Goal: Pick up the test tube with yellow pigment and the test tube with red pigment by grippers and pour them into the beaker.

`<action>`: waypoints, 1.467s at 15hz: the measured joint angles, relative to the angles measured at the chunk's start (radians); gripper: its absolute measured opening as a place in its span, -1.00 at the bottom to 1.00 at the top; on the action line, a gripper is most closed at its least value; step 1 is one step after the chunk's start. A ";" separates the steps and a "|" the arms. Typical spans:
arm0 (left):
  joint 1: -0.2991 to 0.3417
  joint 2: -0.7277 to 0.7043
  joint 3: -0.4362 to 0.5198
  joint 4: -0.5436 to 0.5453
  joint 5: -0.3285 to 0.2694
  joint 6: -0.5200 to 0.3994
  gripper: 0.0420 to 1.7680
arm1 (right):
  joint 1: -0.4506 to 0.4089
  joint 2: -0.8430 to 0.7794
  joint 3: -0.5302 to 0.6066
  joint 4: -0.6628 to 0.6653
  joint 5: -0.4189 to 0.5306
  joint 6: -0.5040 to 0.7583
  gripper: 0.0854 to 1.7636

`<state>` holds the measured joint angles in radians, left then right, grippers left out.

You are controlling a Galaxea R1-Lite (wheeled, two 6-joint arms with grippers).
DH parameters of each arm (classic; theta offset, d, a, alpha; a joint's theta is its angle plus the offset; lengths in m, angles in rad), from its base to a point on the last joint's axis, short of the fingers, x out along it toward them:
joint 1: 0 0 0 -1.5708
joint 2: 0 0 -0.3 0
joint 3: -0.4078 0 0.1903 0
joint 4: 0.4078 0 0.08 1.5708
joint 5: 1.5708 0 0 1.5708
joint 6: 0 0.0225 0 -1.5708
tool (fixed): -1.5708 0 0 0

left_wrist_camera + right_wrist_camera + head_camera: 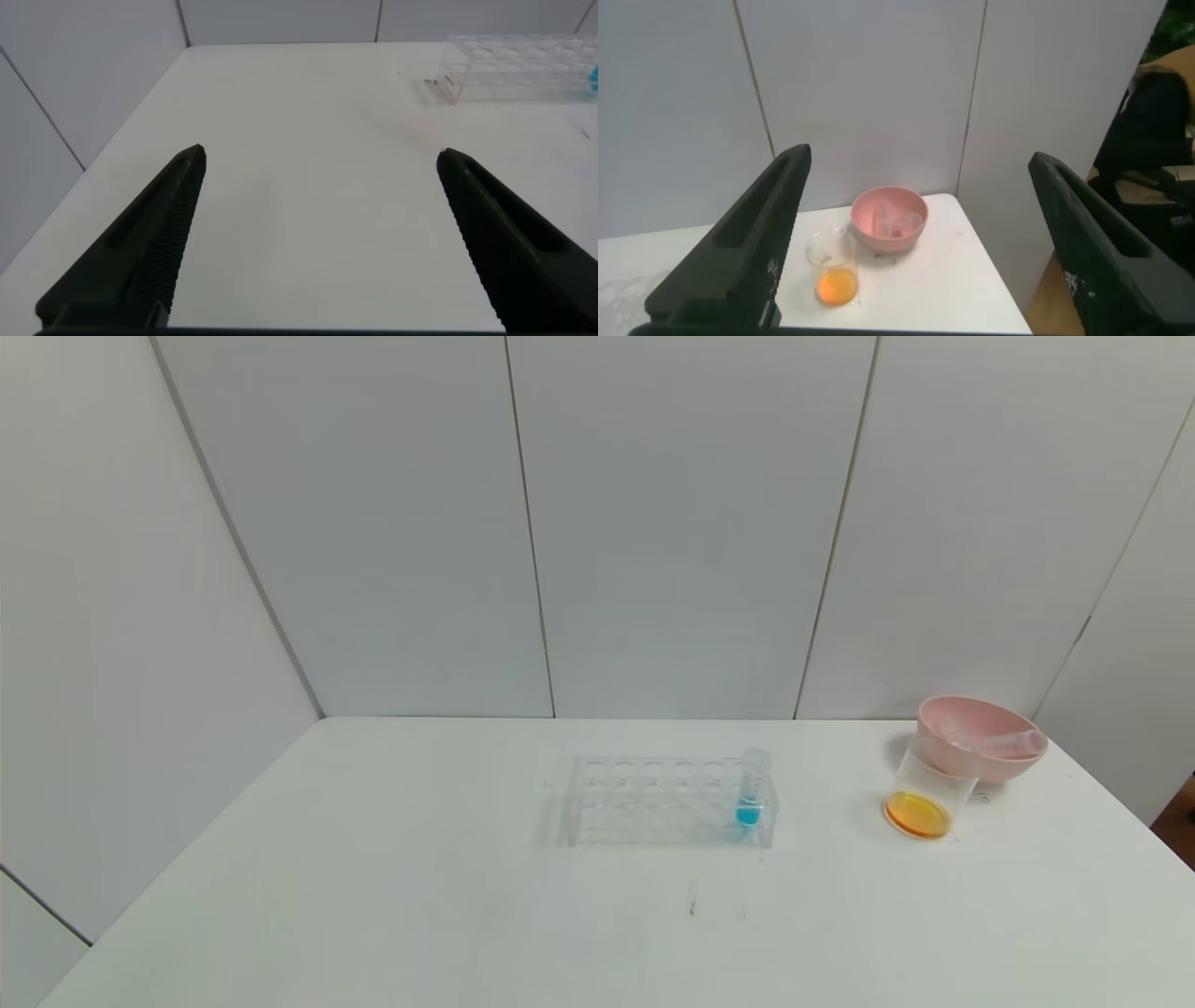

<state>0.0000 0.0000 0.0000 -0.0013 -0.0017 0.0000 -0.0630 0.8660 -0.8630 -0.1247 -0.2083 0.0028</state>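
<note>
The beaker [924, 798] stands at the table's right, against the pink bowl, and holds orange liquid at its bottom. It also shows in the right wrist view [833, 271]. No tube with yellow or red liquid is in view. Clear, empty-looking tubes [1008, 744] lie in the pink bowl [971, 767]. My left gripper [320, 154] is open and empty above bare table, well to the left of the rack. My right gripper [920, 157] is open and empty, held back from the beaker and the bowl [878, 238]. Neither gripper shows in the head view.
A clear many-holed rack [667, 800] stands mid-table with one blue-liquid tube [750, 793] at its right end; the rack also shows in the left wrist view [519, 65]. The table's right edge [1120, 803] runs close past the bowl. Grey wall panels enclose the table.
</note>
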 joint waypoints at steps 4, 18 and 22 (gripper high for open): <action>0.000 0.000 0.000 0.000 0.000 0.000 1.00 | 0.021 -0.367 0.004 0.296 -0.012 0.031 0.90; 0.000 0.000 0.000 0.000 0.000 0.000 1.00 | 0.053 -0.860 0.575 0.437 0.045 0.044 0.92; 0.000 0.000 0.000 0.000 0.000 0.000 1.00 | 0.053 -0.866 0.729 0.364 0.118 0.046 0.92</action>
<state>0.0000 0.0000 0.0000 -0.0013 -0.0017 0.0000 -0.0096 0.0000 -0.1345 0.2391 -0.0902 0.0491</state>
